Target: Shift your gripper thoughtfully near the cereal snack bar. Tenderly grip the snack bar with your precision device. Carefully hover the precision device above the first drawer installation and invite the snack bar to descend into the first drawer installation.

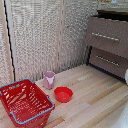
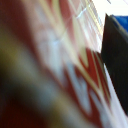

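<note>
The cereal snack bar (image 2: 55, 65) fills the wrist view as a blurred red, yellow and white print, very close to the camera. One dark finger (image 2: 117, 55) with a blue tip lies against its edge; the other finger is hidden behind the box. My gripper (image 2: 82, 60) appears shut on the box. In the exterior view a bit of the box shows at the top edge, above the drawer unit, but the fingers do not show; a white piece of the arm (image 1: 126, 76) sits at the right edge, level with the lower drawer. The brown drawer unit (image 1: 107, 36) stands at the exterior view's upper right, its upper drawer front standing out.
A red basket (image 1: 25, 102) sits at the exterior view's lower left. A pink cup (image 1: 49, 79) and a red bowl (image 1: 63, 94) stand on the wooden table (image 1: 95, 95). A lower drawer (image 1: 107, 61) and a woven screen (image 1: 40, 35) stand behind.
</note>
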### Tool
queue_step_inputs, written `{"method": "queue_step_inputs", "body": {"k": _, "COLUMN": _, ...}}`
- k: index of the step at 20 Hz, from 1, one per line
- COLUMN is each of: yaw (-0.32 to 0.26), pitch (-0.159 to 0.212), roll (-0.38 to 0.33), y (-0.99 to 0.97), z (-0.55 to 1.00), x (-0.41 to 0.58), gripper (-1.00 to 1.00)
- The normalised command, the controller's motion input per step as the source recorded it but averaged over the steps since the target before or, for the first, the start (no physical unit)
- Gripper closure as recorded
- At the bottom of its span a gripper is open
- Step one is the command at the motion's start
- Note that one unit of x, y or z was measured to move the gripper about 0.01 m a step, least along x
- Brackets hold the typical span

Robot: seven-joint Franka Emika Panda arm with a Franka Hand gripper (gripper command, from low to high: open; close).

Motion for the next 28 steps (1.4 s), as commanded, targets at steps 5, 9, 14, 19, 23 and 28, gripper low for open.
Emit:
{"method": "queue_step_inputs", "body": {"k": 5, "yaw": -0.033, "pitch": 0.115, "roll": -0.028, "y": -0.77, "z": 0.31, "x": 0.000, "gripper": 1.00}}
{"method": "queue_step_inputs", "body": {"k": 9, "yaw": 0.028, "pitch": 0.114, "roll": -0.122, "y": -0.52, "z": -0.02, "x": 0.000, "gripper": 1.00}}
{"method": "queue_step_inputs", "body": {"k": 14, "yaw": 0.111, "pitch": 0.142, "roll": -0.087, "y": -0.46, "z": -0.18, "x": 0.001, "gripper": 1.00}}
{"method": "queue_step_inputs", "body": {"k": 19, "yaw": 0.063, "pitch": 0.072, "roll": -0.058, "y": -0.12, "z": -0.03, "x": 0.093, "gripper": -1.00}}
{"method": "queue_step_inputs", "body": {"k": 23, "yaw": 0.000, "pitch": 0.007, "roll": -0.045, "y": 0.01, "z": 0.12, "x": 0.188, "gripper": -1.00}}
{"method": "queue_step_inputs", "body": {"k": 28, "yaw": 0.005, "pitch": 0.009, "roll": -0.027, "y": 0.12, "z": 0.13, "x": 0.205, "gripper": -1.00}}
